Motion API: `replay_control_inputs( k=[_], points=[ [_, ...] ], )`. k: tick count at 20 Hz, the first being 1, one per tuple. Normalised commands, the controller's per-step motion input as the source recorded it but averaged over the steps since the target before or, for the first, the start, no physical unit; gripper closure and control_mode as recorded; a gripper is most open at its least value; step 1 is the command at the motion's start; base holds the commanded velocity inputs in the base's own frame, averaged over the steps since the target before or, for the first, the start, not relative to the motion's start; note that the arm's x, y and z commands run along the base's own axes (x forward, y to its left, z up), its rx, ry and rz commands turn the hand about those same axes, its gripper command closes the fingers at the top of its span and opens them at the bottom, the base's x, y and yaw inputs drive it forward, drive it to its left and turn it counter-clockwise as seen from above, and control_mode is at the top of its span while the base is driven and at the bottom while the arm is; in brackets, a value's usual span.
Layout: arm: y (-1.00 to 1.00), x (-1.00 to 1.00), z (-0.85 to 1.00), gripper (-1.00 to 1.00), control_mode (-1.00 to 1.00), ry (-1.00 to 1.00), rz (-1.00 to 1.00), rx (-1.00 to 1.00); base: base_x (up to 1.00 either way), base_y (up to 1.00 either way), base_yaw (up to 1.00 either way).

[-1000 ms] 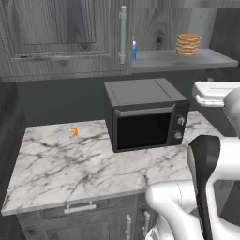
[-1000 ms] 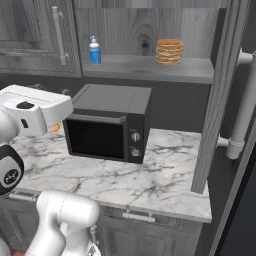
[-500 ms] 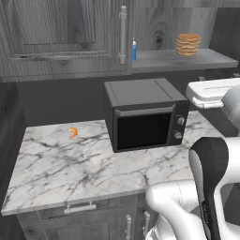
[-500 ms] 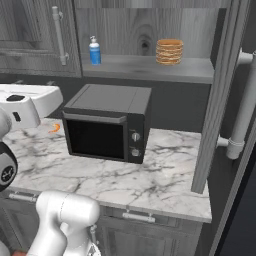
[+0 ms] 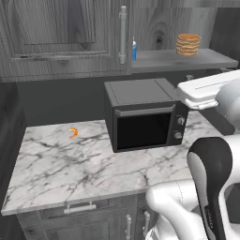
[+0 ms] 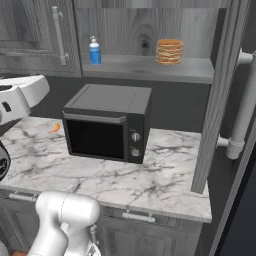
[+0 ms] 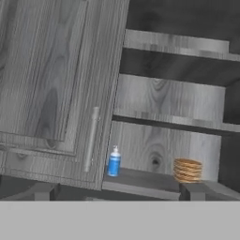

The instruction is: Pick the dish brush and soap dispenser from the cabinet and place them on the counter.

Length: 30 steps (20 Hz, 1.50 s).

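The soap dispenser (image 7: 114, 162) is a small blue bottle with a white pump top, standing upright at the left end of the grey lower shelf inside the open cabinet (image 7: 56, 79), just beside the closed door's long silver bar handle (image 7: 91, 139). In the hand view it sits above and between the two dark fingertips (image 7: 41, 191), closer to the left one and well apart from both. A stack of tan round discs (image 7: 187, 169) stands farther right on the same shelf, just above the right fingertip. The gripper (image 7: 117, 192) is spread to its full width and holds nothing. The white arm rises beside the microwave (image 5: 143, 112), above the counter (image 5: 65, 164), hand aimed up at the shelf.
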Motion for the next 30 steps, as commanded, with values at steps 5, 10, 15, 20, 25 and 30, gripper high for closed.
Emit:
replay_control_inputs(
  k=[5,10,15,20,25,30],
  points=[
    [0.36,-0.01,0.00,-1.00,-1.00,-0.04,0.09,-0.01,0.00,0.00,0.00],
    [0.34,0.00,0.00,-1.00,-1.00,-0.07,0.06,0.00,0.00,0.00,0.00],
    [0.20,0.01,0.05,-1.00,-1.00,-0.10,0.01,0.04,0.00,0.00,0.00],
    [0.03,0.13,0.01,-1.00,-1.00,-0.02,0.00,0.05,0.00,0.00,0.00],
    [0.00,0.20,0.00,-1.00,-1.00,0.01,0.00,0.02,0.00,0.00,0.00],
    [-0.02,0.17,0.01,-1.00,-1.00,0.05,0.03,0.00,0.00,0.00,0.00]
  ],
)
